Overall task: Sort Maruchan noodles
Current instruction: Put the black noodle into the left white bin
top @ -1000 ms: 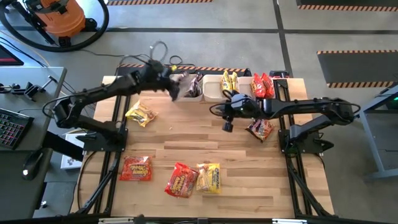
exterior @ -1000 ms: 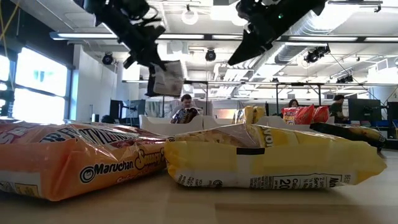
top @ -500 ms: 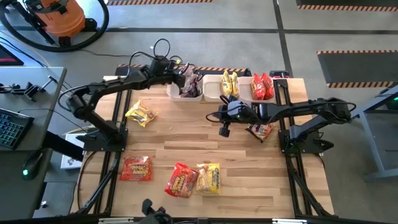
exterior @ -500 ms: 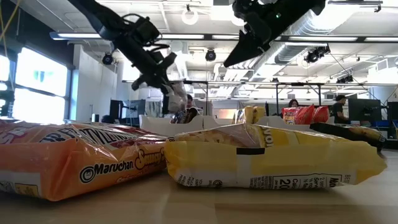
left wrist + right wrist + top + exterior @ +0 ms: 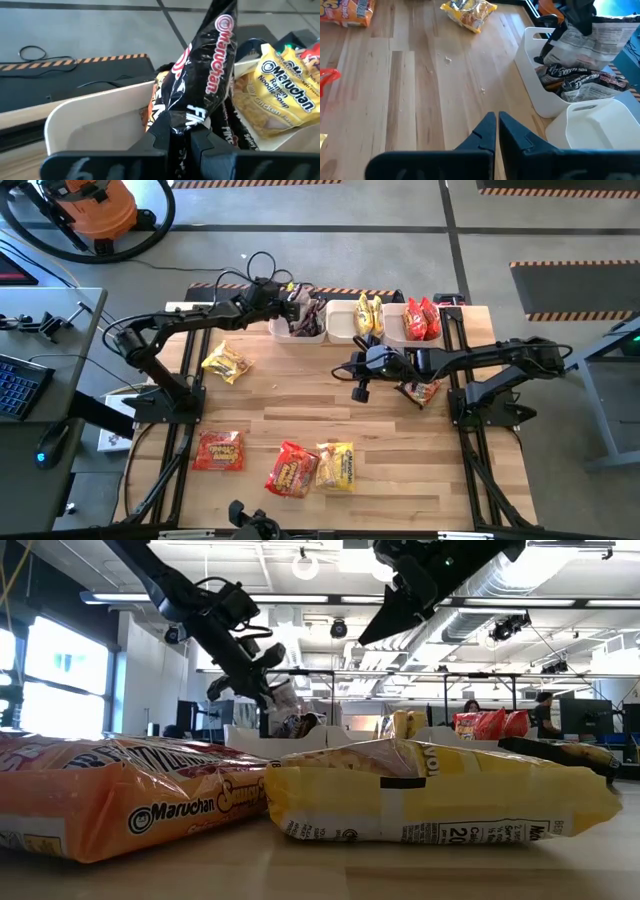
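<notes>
Three white bins stand along the far edge. My left gripper (image 5: 296, 304) is over the leftmost bin (image 5: 283, 330), shut on a dark Maruchan packet (image 5: 207, 70) that reaches in above the other dark packets (image 5: 570, 80). Yellow packets (image 5: 368, 313) fill the middle bin and red ones (image 5: 422, 318) the right bin. My right gripper (image 5: 360, 392) hangs shut with nothing in it over the table's middle, beside a maroon packet (image 5: 419, 390) lying flat under its arm. My left gripper pinches one crinkled edge of the dark packet (image 5: 180, 124) between its two fingers. The fingers slant down from the table's left toward the bin. The packet stretches out beyond the fingertips over the bin's inside. Whether its free end rests on the packets there, I cannot tell.
Loose packets lie flat on the table: a yellow one (image 5: 227, 364) at the left, a red one (image 5: 218, 450) near the front left, and a red (image 5: 291, 470) and a yellow one (image 5: 338, 465) side by side at the front. Bare wood lies between them.
My left gripper has gone down and toward the far side, from beside the leftmost bin to over it, rolling a little. The dark packet has gone with it, sinking from well above the bins down to the bin's rim.
</notes>
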Tool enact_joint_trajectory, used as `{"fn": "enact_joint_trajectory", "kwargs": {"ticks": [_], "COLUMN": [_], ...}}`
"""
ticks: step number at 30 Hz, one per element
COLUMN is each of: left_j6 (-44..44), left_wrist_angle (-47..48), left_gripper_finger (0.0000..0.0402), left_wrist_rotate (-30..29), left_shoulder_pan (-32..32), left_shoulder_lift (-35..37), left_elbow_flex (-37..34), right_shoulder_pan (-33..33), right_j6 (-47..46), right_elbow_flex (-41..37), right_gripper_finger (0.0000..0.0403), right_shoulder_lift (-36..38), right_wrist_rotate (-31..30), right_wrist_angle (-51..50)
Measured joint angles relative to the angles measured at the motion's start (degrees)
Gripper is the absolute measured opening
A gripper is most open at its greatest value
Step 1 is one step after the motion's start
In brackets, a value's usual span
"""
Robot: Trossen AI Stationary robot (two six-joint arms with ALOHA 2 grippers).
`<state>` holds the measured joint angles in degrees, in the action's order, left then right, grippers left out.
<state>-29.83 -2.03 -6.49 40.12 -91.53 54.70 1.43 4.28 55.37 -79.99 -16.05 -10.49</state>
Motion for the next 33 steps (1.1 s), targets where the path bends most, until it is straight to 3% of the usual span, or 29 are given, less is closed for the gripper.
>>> {"fn": "enact_joint_trajectory", "kwargs": {"ticks": [11,20,33], "left_j6": [-3.8,-4.5,-5.5], "left_wrist_angle": [-3.8,0.0,0.9], "left_gripper_finger": [0.0005,0.0005,0.0005], "left_wrist_rotate": [-0.3,0.5,1.9], "left_shoulder_pan": [-0.2,-0.4,-0.5], "left_shoulder_lift": [-0.5,2.9,0.7], "left_elbow_flex": [-3.4,-3.3,-3.3], "right_shoulder_pan": [0.0,-0.1,-0.1], "right_j6": [-0.4,0.2,0.6], "right_elbow_flex": [0.0,0.0,0.0], "right_gripper_finger": [0.0,0.0,0.0], "right_shoulder_lift": [0.0,0.0,0.0], "right_wrist_rotate": [0.0,0.1,0.2], "right_wrist_angle": [0.0,0.0,0.0]}}
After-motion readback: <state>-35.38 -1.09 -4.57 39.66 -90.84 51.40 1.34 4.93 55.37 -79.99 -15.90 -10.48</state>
